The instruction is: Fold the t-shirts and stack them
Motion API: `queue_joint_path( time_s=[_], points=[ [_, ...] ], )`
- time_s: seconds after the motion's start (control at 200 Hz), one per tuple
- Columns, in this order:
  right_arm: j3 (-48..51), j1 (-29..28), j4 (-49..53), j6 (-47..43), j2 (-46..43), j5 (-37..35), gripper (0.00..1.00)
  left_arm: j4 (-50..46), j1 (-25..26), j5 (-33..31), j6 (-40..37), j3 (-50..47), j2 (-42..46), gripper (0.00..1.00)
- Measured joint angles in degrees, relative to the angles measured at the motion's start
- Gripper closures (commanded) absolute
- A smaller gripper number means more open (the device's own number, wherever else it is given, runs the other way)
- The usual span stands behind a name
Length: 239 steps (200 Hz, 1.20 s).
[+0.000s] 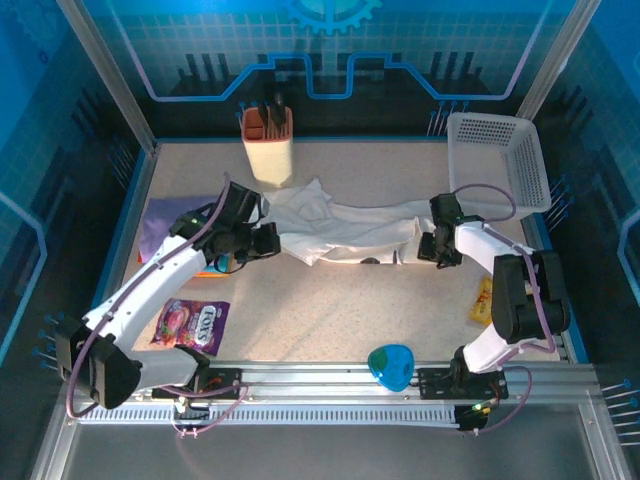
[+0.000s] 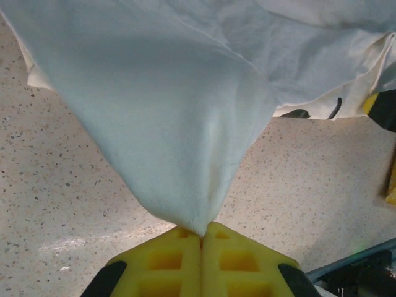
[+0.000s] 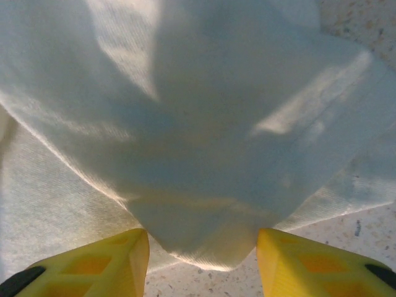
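A white t-shirt (image 1: 345, 228) lies crumpled and stretched across the middle of the table. My left gripper (image 1: 264, 241) is at its left end, and in the left wrist view the yellow jaws (image 2: 201, 232) are shut on a pinched corner of the white cloth (image 2: 179, 124), which rises off the table in a cone. My right gripper (image 1: 426, 245) is at the shirt's right end; its yellow fingers (image 3: 117, 263) stand apart, with a fold of the cloth (image 3: 204, 185) lying between them, unpinched. A folded lavender garment (image 1: 163, 222) lies far left, partly under my left arm, with an orange edge (image 1: 205, 272) beside it.
A white perforated basket (image 1: 498, 158) stands at the back right. A beige holder with utensils (image 1: 268, 145) is at the back, just behind the shirt. A purple snack packet (image 1: 190, 325) lies front left, a blue object (image 1: 390, 365) at the front edge, and a yellow item (image 1: 483, 300) by the right arm.
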<state>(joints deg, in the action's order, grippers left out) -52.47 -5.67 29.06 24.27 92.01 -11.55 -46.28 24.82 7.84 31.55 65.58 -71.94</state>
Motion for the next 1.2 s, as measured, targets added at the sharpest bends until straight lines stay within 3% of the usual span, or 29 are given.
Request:
queue_joint_path(
  time_s=[0.365, 0.55, 0.991, 1.196],
  points=[
    [-3.61, 0.00, 3.04, 0.44, 1.73, -4.00, 1.00, -2.43, -0.09, -0.02, -0.20, 0.66, 1.57, 1.00],
    [-3.87, 0.00, 6.93, -0.17, -5.57, -6.49, 1.00, -6.08, -0.55, 0.02, -0.20, 2.40, 4.42, 1.00],
    [0.74, 0.00, 17.40, 1.46, -39.87, -9.68, 1.00, -17.81, -0.61, 1.09, 2.10, 2.01, 20.28, 1.00],
    [1.07, 0.00, 22.12, 2.32, -51.87, -13.14, 0.97, -23.30, -0.61, 1.51, 5.09, -1.40, 26.56, 1.00]
  ],
)
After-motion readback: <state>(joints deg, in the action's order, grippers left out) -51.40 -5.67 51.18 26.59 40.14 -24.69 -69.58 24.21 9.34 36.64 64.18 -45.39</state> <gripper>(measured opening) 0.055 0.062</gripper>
